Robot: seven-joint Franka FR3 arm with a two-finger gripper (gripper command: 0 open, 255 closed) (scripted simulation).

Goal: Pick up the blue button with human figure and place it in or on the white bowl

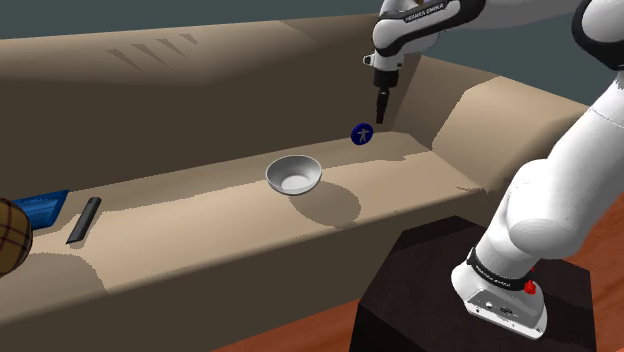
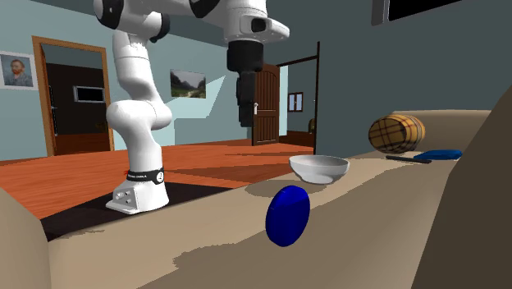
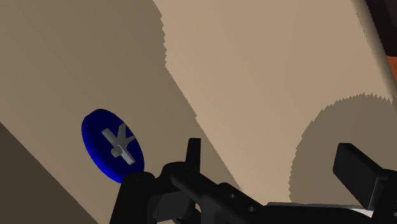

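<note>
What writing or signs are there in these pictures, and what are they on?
"FRANKA EMIKA": on the arm, near its wrist.
Lettering on the black band at the arm's foot: too small to read.
A white human figure, no words: on the blue button.

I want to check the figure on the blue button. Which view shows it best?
The wrist view: the button shows large, its pale figure clear. The shoulder view shows it small; the second exterior view, its plain side.
</note>
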